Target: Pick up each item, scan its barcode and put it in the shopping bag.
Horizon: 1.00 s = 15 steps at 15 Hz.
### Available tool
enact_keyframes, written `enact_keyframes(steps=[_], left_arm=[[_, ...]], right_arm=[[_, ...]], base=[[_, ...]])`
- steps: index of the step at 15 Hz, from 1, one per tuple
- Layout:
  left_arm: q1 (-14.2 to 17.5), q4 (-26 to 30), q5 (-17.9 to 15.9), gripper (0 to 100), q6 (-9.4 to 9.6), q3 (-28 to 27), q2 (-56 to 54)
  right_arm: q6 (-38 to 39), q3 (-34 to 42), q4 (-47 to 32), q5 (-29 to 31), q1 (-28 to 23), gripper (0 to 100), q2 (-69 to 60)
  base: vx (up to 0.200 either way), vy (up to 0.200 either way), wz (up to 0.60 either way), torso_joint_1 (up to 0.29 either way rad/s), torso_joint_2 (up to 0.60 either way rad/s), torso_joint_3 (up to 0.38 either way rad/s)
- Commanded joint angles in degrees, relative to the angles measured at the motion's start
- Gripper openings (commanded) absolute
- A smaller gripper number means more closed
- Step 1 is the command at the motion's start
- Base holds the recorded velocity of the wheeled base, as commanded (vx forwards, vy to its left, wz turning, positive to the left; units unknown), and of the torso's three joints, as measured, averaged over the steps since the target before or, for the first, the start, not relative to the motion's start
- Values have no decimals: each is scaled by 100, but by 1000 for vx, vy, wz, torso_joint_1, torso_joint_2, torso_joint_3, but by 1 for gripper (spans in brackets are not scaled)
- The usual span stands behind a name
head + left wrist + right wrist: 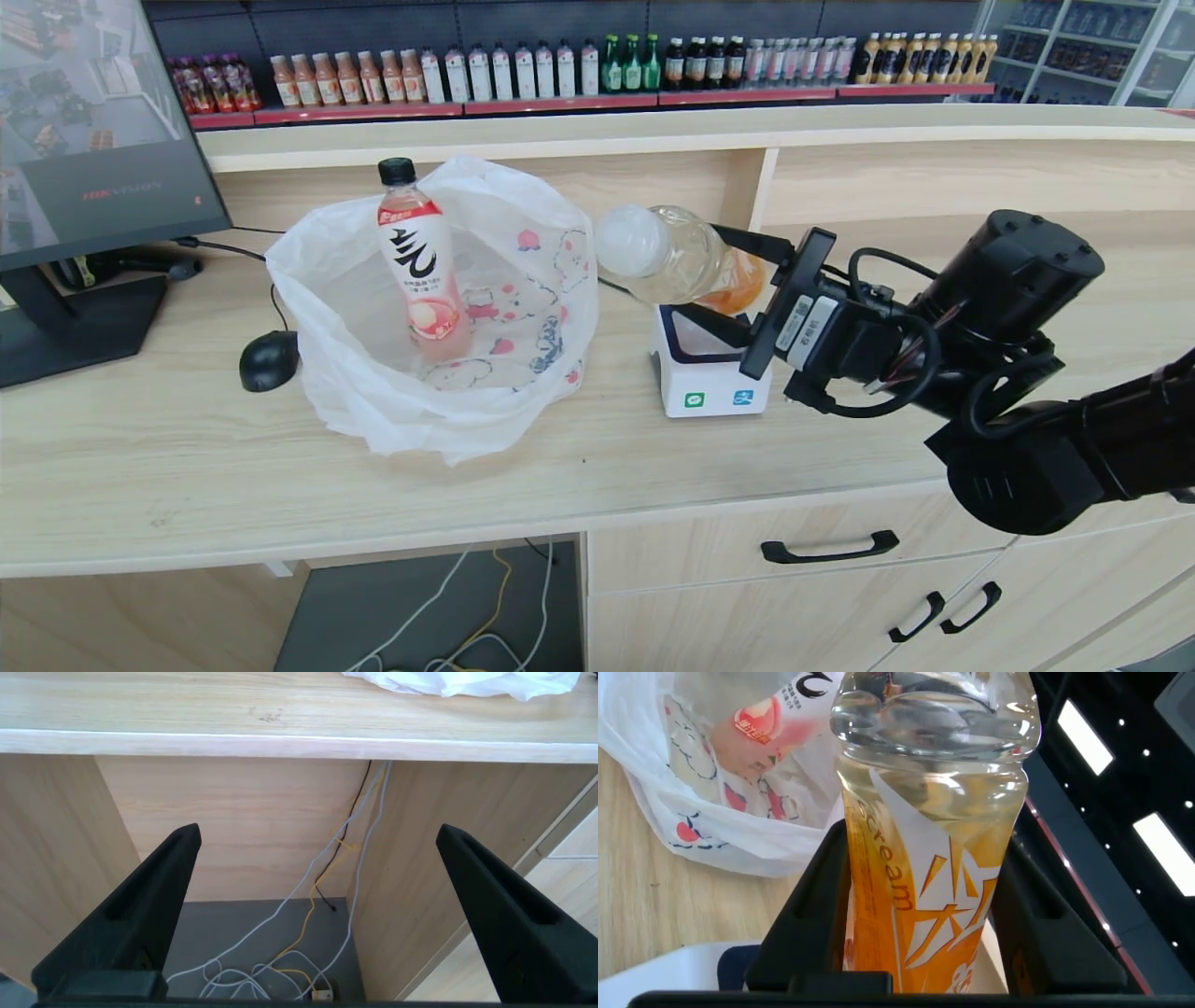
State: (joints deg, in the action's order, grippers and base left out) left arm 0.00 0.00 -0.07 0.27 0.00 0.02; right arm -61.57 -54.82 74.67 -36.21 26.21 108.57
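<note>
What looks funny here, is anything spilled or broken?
Nothing is spilled or broken. The pink bottle leans tilted inside the shopping bag, and the right gripper holds the orange-labelled bottle sideways over the scanner.

My R arm (1074, 439) is stretched fwd, wrist turned inward, R hand (726, 280) clamped on both sides of a bottle (667, 247) held sideways. L hand (318, 905) sits low, fingers (140, 915) spread wide apart.

Bottle (422, 271) in bag (551, 317); scanner (709, 378) right, second bottle (672, 252) above.
</note>
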Motion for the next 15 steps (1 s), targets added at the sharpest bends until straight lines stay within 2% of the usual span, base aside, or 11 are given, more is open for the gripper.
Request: enact_keyframes(steps=[1,8,10,14,15], left_arm=[[0,0,-1,100,0,0,-2],[0,0,-1,100,0,0,-2],[0,0,-1,100,0,0,-2],[0,0,-1,100,0,0,-2],[0,0,-1,100,0,0,-2]], right_arm=[[146,-73,22,35,16,0,6],[1280,-837,39,123,156,0,-143],[1833,-758,356,580,156,0,-231],[3283,-90,1533,2012,95,0,-117],[3433,24,1533,2118,86,0,-125]], base=[[0,0,0,0,0,0],[0,0,0,0,0,0],[0,0,0,0,0,0],[0,0,0,0,0,0],[0,0,0,0,0,0]])
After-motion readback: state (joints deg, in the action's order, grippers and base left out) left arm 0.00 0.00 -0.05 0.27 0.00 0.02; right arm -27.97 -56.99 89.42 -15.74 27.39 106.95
